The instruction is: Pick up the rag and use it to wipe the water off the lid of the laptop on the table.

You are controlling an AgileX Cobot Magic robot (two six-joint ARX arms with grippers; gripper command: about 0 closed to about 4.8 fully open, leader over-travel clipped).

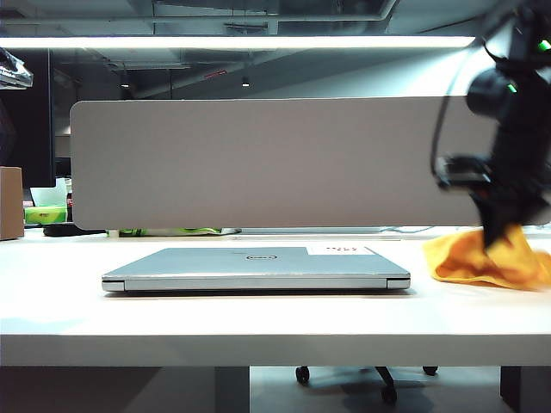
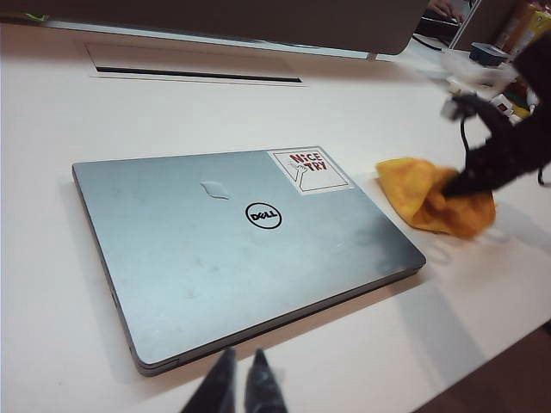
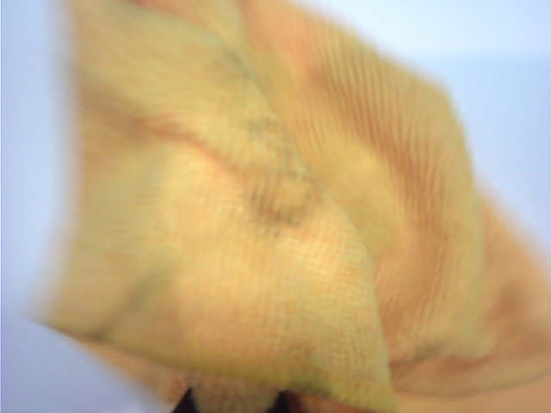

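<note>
Right gripper is down on the rag at the right end of the table, its fingers pinched together into the orange-yellow folds. In the right wrist view the cloth fills nearly everything, blurred, bunched up against the dark fingertips at the edge. The rag sits on the white desk just to the right of the laptop, not touching it.

The laptop lies closed in the middle of the table, lid up, dark oval logo in the centre and the white sticker with red marks in its far right corner. A small wet patch shows on the lid beside the logo.

Left gripper hangs over the near edge of the laptop, fingers close together, holding nothing. Behind it all stands the grey divider panel.
</note>
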